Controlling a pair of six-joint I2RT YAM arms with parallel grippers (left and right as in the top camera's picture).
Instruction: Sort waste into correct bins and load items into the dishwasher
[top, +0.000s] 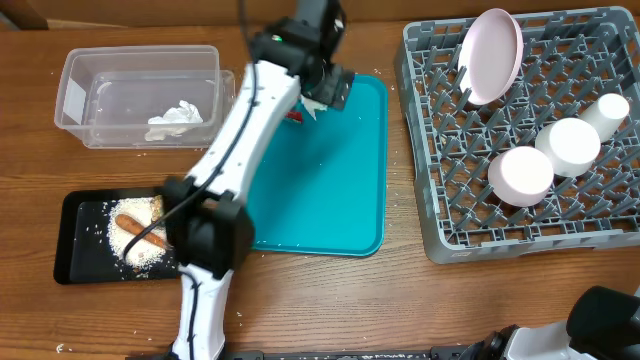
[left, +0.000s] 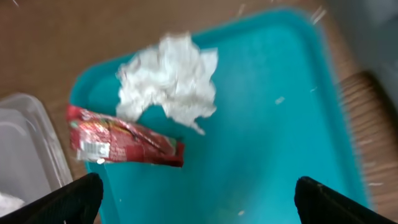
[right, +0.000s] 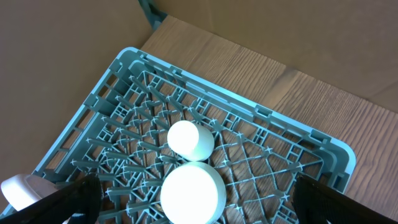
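Note:
A crumpled white napkin (left: 171, 81) and a red-and-white wrapper (left: 124, 140) lie on the teal tray's far left corner. My left gripper (left: 199, 205) is open and empty just above them; in the overhead view it (top: 325, 90) hides most of them, with a bit of the wrapper (top: 293, 117) showing. The clear tub (top: 100, 75) holds another napkin (top: 175, 118). The black tray (top: 75, 240) holds rice, a brown chunk and an orange stick (top: 140, 230). The grey rack (top: 440, 200) holds the plate (top: 490, 55), two bowls (top: 525, 175) and the cup (top: 610, 110). My right gripper (right: 202, 205) is open, high up and out of the overhead view.
The teal tray (top: 330, 190) lies between the black tray and the rack. My left arm (top: 230, 150) stretches across its left edge. The right arm's base (top: 600, 315) sits at the front right. A few rice grains dot the teal tray.

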